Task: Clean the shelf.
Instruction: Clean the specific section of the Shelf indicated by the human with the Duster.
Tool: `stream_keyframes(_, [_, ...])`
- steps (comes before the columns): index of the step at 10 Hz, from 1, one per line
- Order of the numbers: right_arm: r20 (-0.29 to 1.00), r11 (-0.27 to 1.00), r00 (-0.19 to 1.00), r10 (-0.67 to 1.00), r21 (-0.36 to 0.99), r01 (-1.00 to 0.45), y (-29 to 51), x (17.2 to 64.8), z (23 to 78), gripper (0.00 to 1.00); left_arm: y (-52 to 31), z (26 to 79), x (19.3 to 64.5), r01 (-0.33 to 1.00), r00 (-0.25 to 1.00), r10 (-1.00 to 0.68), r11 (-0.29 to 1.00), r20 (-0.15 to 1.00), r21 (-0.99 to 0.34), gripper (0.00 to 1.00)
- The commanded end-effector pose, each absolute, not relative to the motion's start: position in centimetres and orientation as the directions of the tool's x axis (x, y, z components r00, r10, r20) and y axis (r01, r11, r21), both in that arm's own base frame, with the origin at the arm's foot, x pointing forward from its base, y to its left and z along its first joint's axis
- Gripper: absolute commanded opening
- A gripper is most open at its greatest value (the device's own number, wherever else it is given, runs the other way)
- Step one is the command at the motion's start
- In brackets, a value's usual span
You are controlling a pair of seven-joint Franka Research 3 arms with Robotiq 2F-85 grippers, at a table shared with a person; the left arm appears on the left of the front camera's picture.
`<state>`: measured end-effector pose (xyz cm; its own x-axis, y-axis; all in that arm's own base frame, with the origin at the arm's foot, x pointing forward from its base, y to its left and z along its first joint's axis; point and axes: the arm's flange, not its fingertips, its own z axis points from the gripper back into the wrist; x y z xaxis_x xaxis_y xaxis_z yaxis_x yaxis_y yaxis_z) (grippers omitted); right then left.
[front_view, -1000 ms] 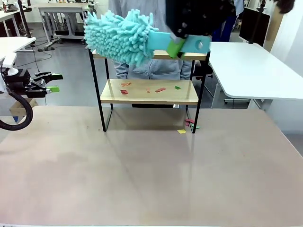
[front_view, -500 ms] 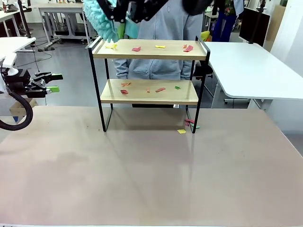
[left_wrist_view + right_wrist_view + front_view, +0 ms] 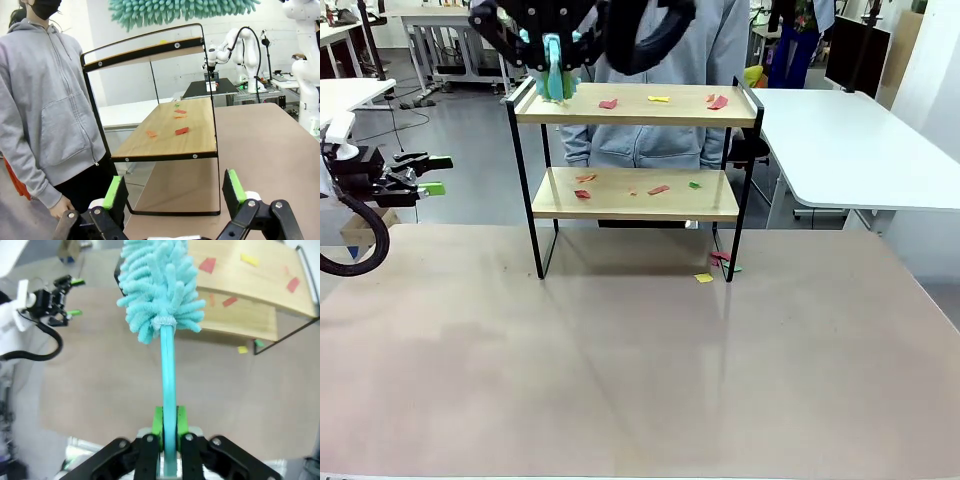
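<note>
The shelf (image 3: 635,196) stands at the table's far side, two wooden boards in a black frame. Coloured paper scraps (image 3: 608,103) lie on both boards. My right gripper (image 3: 553,68) hangs above the top board's left end, shut on the handle of a teal fluffy duster (image 3: 554,84). In the right wrist view the gripper (image 3: 169,429) clamps the handle and the duster head (image 3: 161,286) lies level above the shelf's left end. My left gripper (image 3: 432,174) stands open at the far left, off the table. From the left wrist view its fingers (image 3: 116,192) frame the shelf (image 3: 167,145) end-on, duster head (image 3: 180,10) above.
A person in a grey hoodie (image 3: 650,140) stands right behind the shelf. A few scraps (image 3: 704,278) lie on the brown table (image 3: 640,370) by the shelf's right foot. A white table (image 3: 850,140) stands at the right.
The right arm has swung the duster from across the front of the top board up and over to its left end, uncovering the scraps there. The left arm has stayed still.
</note>
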<state>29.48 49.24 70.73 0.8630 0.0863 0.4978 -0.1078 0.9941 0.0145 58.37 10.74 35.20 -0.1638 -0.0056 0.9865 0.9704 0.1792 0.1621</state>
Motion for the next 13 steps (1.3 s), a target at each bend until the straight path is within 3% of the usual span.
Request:
stream_keyframes(1, [0.479,0.998,0.876,0.050,0.015,-0.065,54.5,31.5,73.6,0.13,10.7,35.6,58.1,0.969,-0.169,-0.004,0.181,0.986,0.167,1.00])
stream_keyframes(7, [0.514,0.999,0.857,-0.035,0.036,0.019,56.1,35.4,73.1,0.13,10.7,35.6,58.1,0.969,-0.169,-0.004,0.181,0.986,0.167,1.00])
stream_keyframes(13, [0.429,0.997,0.900,-0.073,0.055,0.055,55.2,37.4,69.7,0.13,10.7,35.6,58.1,0.969,-0.169,-0.004,0.181,0.986,0.167,1.00])
